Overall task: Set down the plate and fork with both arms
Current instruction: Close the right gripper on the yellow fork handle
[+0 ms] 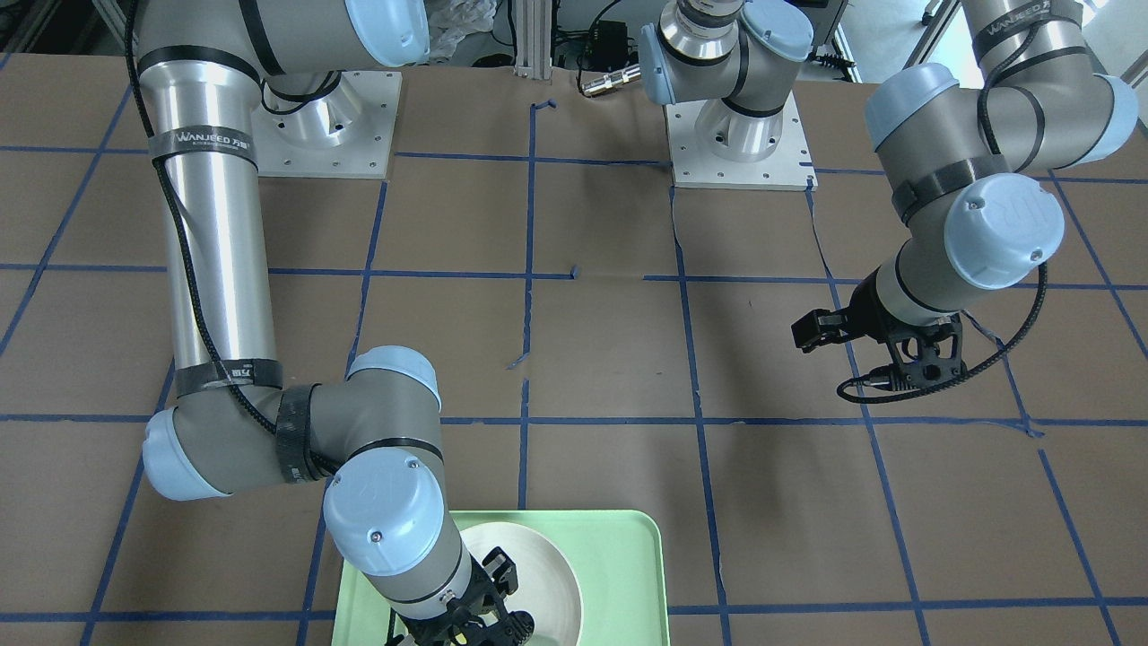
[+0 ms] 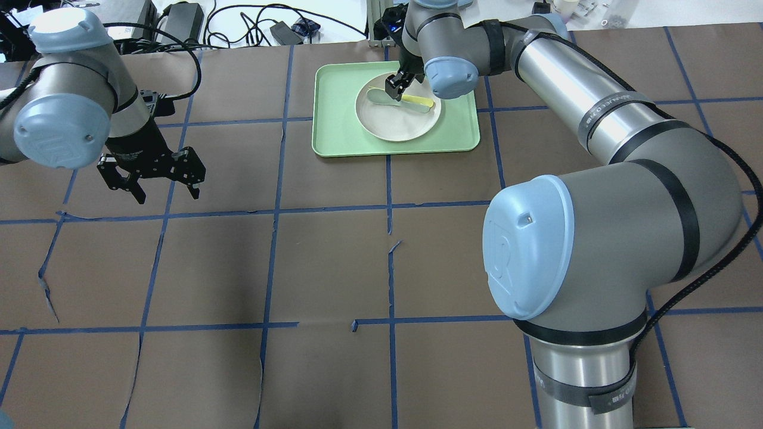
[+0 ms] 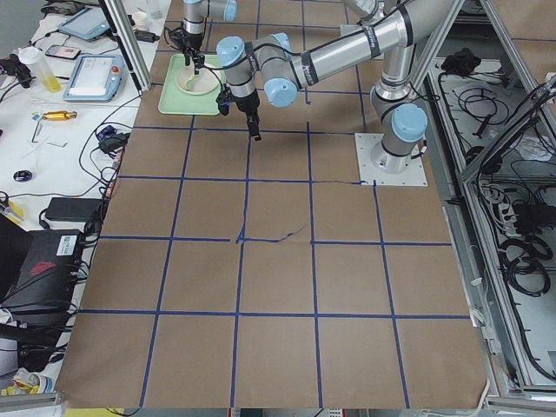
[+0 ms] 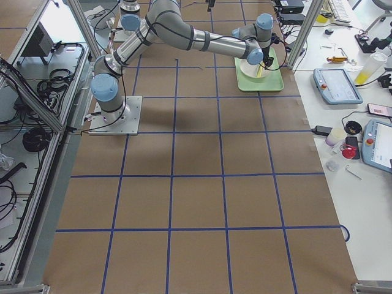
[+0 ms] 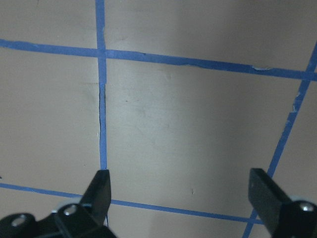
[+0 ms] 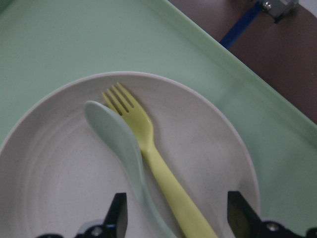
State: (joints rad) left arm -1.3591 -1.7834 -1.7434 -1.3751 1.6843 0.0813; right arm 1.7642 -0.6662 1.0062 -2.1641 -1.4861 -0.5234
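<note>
Brown paper covers the whole table [image 2: 334, 262], taped off into big squares with blue lines, a few seams torn and curling. Out at the far side from the robot, near the middle, sits the plate [image 2: 396, 124]: round, off-white, matte and faintly speckled, shallow with a raised rim and soft rings in its well. In it lies the fork [image 6: 148, 148], slim pale-yellow plastic with four short tines aimed at the rim and its handle running back across the well. A pale grey-green spoon [image 6: 119, 139] lies alongside, its bowl touching the fork's head and its handle beside the fork's. The plate rests in a rectangular light green tray [image 2: 334, 119] with rounded corners, set near the middle of it.

The right gripper [image 6: 179, 214] hangs directly over the plate, jaws spread wide and holding nothing, with both handles running between its fingers in the wrist view. The left gripper [image 2: 168, 193] is well apart from the tray, above bare paper and tape lines, its jaws likewise parted and empty
</note>
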